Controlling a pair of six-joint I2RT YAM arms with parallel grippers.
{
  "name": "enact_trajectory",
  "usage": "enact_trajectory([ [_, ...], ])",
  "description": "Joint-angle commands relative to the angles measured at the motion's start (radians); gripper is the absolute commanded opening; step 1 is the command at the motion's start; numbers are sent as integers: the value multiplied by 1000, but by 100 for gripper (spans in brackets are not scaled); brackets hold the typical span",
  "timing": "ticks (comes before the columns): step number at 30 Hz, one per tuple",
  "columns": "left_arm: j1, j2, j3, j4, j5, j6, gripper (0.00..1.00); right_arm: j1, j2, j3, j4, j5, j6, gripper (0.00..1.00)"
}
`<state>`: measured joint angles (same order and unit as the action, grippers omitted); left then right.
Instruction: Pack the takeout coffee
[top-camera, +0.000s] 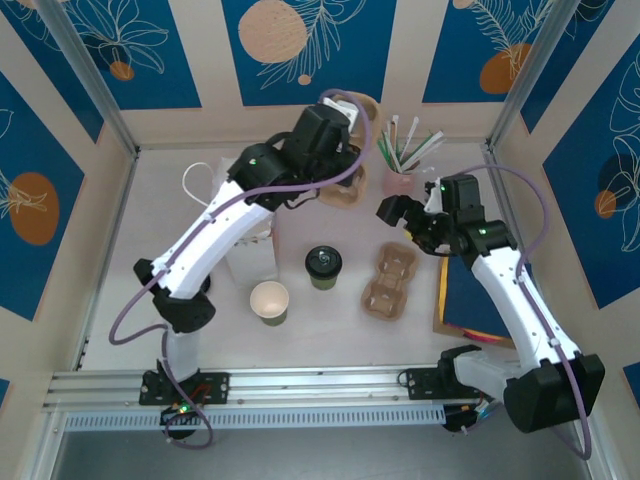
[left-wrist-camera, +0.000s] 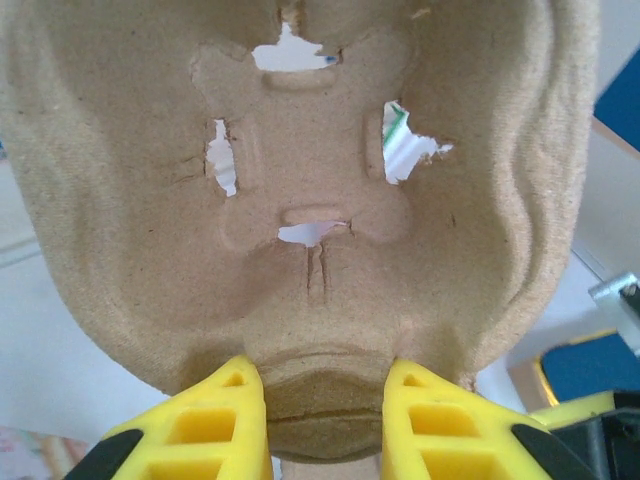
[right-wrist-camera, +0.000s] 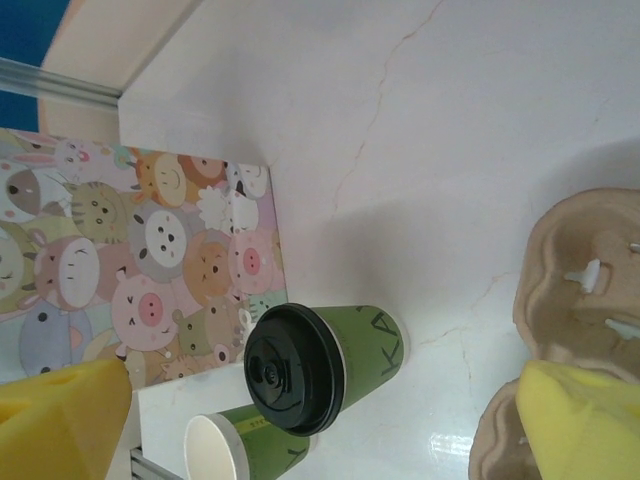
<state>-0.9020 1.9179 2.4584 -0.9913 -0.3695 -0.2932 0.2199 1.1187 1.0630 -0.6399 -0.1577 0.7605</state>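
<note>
The takeout coffee (top-camera: 323, 265) (right-wrist-camera: 320, 365), a dark-green cup with a black lid, stands upright mid-table. My left gripper (top-camera: 340, 165) (left-wrist-camera: 318, 375) is at the back of the table. Its yellow fingers (left-wrist-camera: 225, 415) are shut on the rim of a brown pulp cup carrier (left-wrist-camera: 310, 150) (top-camera: 343, 192), which is held close to the wrist camera. My right gripper (top-camera: 398, 213) (right-wrist-camera: 320, 380) hovers open to the right of the coffee and above it, with nothing between its fingers. The gift bag (top-camera: 250, 250) (right-wrist-camera: 130, 270), printed with cartoon animals, stands left of the coffee.
A lidless green cup (top-camera: 269, 302) (right-wrist-camera: 235, 450) stands near the bag's front. A second pulp carrier (top-camera: 390, 278) (right-wrist-camera: 580, 280) lies right of the coffee. A pink holder of straws (top-camera: 400, 180) stands at the back. A dark-blue folder (top-camera: 475, 295) lies under the right arm.
</note>
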Motion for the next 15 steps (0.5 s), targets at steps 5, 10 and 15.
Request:
enact_trajectory([
  [5, 86, -123, -51, 16, -107, 93, 22, 86, 71, 82, 35, 46, 3, 99],
  [10, 153, -177, -84, 36, -145, 138, 21, 127, 118, 108, 50, 53, 6, 99],
  [15, 228, -231, -162, 34, -184, 167, 22, 156, 155, 146, 58, 61, -3, 99],
])
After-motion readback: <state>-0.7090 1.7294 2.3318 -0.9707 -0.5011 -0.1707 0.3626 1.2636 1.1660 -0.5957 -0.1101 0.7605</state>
